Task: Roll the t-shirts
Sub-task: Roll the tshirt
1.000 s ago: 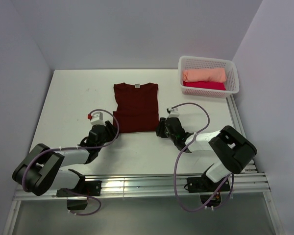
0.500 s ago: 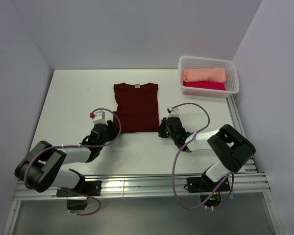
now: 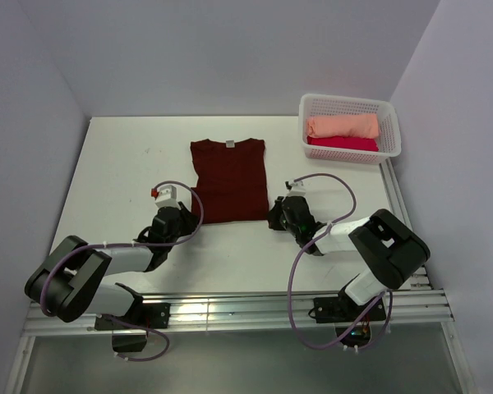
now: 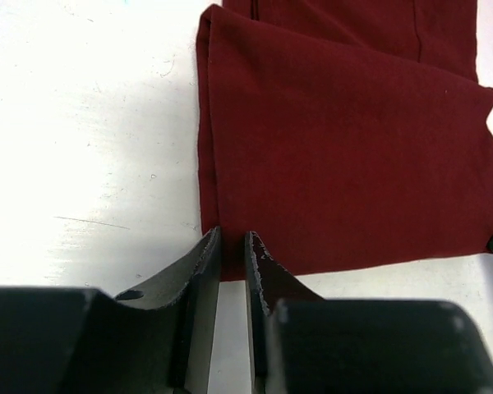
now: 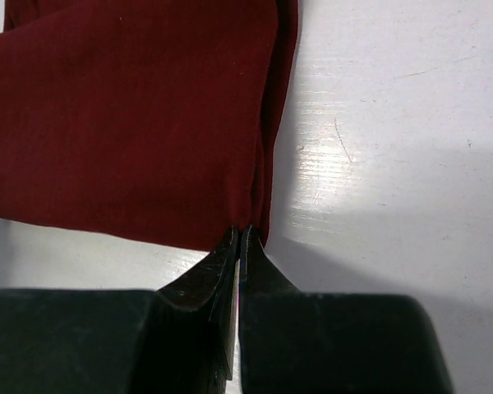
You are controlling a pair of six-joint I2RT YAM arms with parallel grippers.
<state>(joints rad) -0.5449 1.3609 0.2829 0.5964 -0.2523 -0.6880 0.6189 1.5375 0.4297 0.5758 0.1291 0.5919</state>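
maroon t-shirt (image 3: 228,180) lies flat mid-bench (image 3: 123,164). my right pincer (image 5: 240,230) is pinched tight on its near right hem corner. my left pincer (image 4: 232,238) is narrow around the near left corner, likely to start the roll evenly.

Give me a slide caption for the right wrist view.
The right end effector shut at the hem corner of the folded maroon t-shirt on the white table.

Left arm (image 3: 107,263) and right arm (image 3: 353,234) stretched forward, low, wrists angled inward. Left gripper (image 4: 232,238) — jaws a narrow gap apart, tips down. Right gripper (image 5: 239,231) — jaws pressed together, tips down.
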